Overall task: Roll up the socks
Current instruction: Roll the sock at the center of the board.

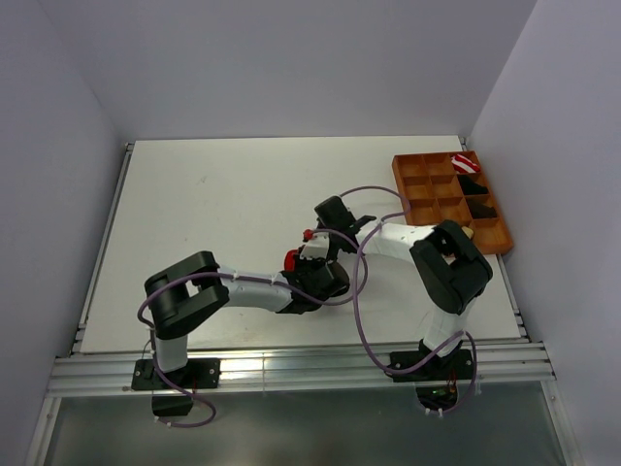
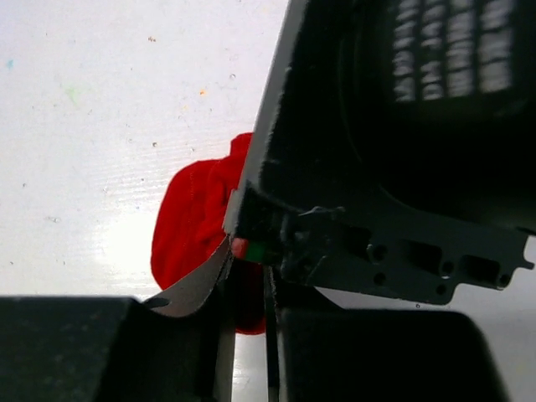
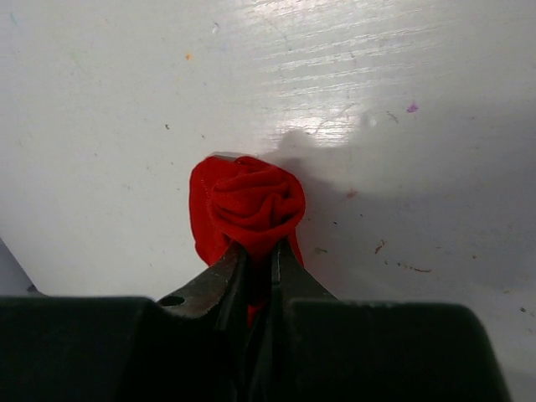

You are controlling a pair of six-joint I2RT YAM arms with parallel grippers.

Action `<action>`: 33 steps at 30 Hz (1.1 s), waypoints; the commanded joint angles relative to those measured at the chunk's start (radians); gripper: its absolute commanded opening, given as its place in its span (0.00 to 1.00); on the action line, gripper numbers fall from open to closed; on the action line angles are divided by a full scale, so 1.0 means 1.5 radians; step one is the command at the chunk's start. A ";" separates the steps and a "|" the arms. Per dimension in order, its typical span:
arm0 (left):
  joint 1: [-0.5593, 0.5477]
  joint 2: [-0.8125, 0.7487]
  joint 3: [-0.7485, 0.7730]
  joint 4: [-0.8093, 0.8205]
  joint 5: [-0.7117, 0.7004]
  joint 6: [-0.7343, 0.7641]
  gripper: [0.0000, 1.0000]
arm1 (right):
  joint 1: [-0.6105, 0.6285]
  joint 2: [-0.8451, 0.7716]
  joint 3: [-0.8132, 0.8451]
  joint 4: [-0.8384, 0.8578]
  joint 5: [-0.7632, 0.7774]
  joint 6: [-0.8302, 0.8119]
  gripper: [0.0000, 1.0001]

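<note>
The red sock (image 3: 251,201) is wound into a tight roll on the white table (image 1: 213,204). My right gripper (image 3: 258,251) is shut on the near side of the roll, with fabric pinched between its fingers. From the other side my left gripper (image 2: 247,289) has its jaws drawn narrow, with a fold of the red sock (image 2: 193,226) between them. The body of the right gripper (image 2: 394,167) fills the upper right of the left wrist view. From above, both grippers meet at the red sock (image 1: 291,259) near the table's middle. The other socks are in the orange tray.
An orange divided tray (image 1: 400,184) stands at the far right. It holds a red-and-white rolled bundle (image 1: 464,162) and black bundles (image 1: 475,184). Purple cables loop over both arms. Walls close in the table on the left, back and right.
</note>
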 commanded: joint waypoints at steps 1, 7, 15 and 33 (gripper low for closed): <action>0.011 -0.003 -0.047 -0.060 0.082 -0.047 0.01 | 0.005 0.000 -0.032 0.045 -0.037 0.004 0.15; 0.046 -0.063 -0.113 -0.018 0.158 -0.074 0.01 | -0.016 -0.057 -0.092 0.162 -0.079 0.004 0.52; 0.106 -0.137 -0.183 0.053 0.288 -0.093 0.01 | -0.049 -0.131 -0.111 0.189 -0.061 -0.009 0.76; 0.352 -0.230 -0.312 0.195 0.674 -0.165 0.01 | -0.024 -0.139 -0.263 0.468 -0.103 -0.019 0.77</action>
